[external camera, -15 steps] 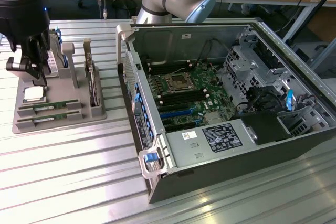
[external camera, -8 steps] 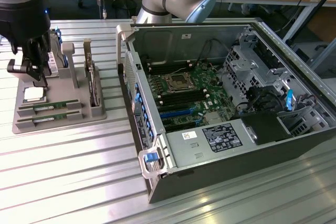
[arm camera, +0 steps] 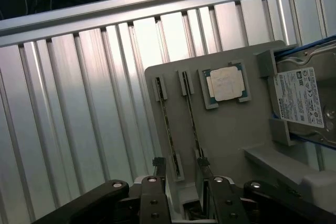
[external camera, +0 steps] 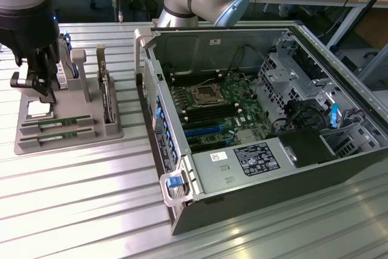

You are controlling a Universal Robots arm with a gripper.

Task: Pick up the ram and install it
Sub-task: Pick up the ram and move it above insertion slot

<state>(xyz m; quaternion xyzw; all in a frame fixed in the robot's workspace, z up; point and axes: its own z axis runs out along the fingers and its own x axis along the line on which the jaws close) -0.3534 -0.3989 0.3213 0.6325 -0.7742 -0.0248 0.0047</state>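
Two ram sticks lie on edge in slots of a grey holder tray (external camera: 91,134) at the exterior view's left: one ram stick (external camera: 57,122) sits beside the other (external camera: 56,135). The wrist view looks down on them as thin strips, one (arm camera: 168,129) next to the other (arm camera: 191,121). My black gripper (external camera: 42,89) hangs above the tray's near side, near the ram sticks' ends. It is open (arm camera: 181,169) with nothing held. Both fingertips (arm camera: 157,163) stand clear of the sticks.
On the tray sit a square silver processor (arm camera: 227,83), an upright hard drive (arm camera: 302,98) and an upright card (external camera: 107,92). An open computer case (external camera: 182,216) with its motherboard (external camera: 212,110) lies at the exterior view's right. Everything rests on a ribbed metal table (external camera: 79,198).
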